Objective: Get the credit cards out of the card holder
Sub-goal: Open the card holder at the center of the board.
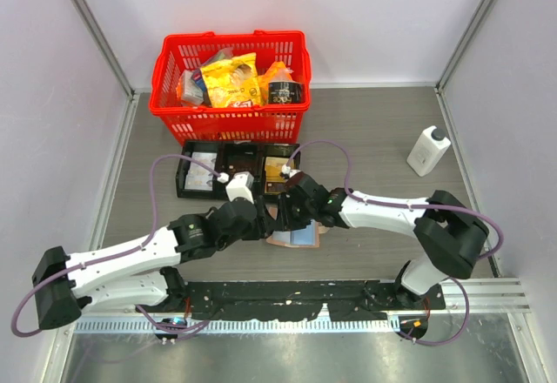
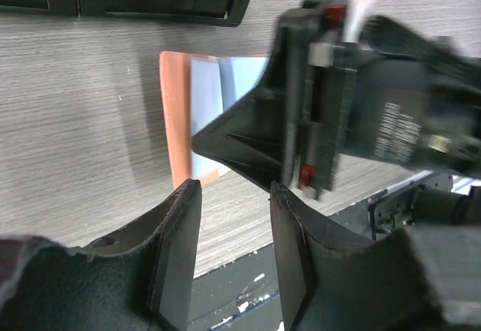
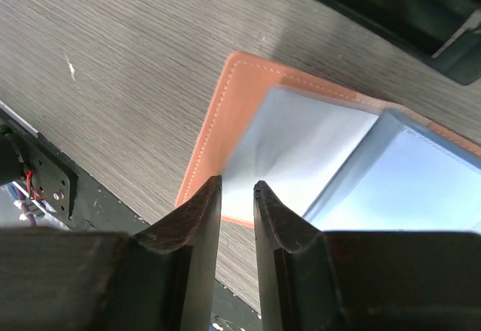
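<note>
The card holder lies open on the table in front of the black tray, tan-pink outside and light blue inside. My right gripper is low over it. In the right wrist view its tips stand a narrow gap apart at the near edge of the holder's pale lining, with nothing visible between them. My left gripper is just left of the holder, open and empty. The holder's edge lies beyond its fingers. No credit card shows in the holder. A yellowish flat piece lies in the tray.
The black three-compartment tray sits just behind the holder. A red basket of packets stands behind the tray. A white bottle stands at the right. The right arm's wrist crowds the left wrist view.
</note>
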`<control>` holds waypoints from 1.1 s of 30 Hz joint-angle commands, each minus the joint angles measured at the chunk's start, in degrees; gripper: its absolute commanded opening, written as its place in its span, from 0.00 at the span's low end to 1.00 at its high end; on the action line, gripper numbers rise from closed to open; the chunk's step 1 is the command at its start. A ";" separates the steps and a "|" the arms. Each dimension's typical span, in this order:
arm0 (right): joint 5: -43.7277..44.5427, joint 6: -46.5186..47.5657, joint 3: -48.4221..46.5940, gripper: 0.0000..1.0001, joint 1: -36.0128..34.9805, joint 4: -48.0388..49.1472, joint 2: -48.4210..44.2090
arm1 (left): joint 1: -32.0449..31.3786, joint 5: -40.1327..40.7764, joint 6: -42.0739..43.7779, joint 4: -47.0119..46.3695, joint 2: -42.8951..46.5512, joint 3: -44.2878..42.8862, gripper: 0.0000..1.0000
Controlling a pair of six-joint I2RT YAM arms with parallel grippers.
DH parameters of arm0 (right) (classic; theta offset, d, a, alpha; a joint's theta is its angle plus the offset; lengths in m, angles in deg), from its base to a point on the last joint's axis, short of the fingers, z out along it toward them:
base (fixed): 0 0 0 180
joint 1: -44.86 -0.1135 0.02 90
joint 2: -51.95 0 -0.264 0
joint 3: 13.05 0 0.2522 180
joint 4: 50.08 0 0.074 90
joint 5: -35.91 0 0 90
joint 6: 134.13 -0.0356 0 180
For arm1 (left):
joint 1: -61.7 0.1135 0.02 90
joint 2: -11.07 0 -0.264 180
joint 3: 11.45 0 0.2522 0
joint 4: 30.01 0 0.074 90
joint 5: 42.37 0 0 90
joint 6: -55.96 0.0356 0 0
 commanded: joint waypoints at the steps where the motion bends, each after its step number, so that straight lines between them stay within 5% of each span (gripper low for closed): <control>1: 5.89 2.94 -3.10 0.29 -0.38 -4.42 -5.70 | 3.03 -4.83 2.03 -5.71 -4.91 -1.97 0.44; 11: 16.01 5.04 -0.38 0.30 1.29 -8.82 -9.58 | 3.65 -10.20 3.09 -8.79 -13.70 -7.86 0.42; 23: -2.08 4.53 -0.11 0.35 1.11 7.60 -2.38 | 3.56 -7.92 1.33 -5.98 -5.63 -2.60 0.41; 29: -2.27 4.35 -1.00 0.49 1.20 10.34 3.17 | 3.56 -8.97 0.98 -8.43 -3.51 1.36 0.40; 33: -1.04 2.77 0.23 0.43 1.64 11.92 4.31 | 3.65 -9.50 1.59 -12.12 -6.23 1.80 0.35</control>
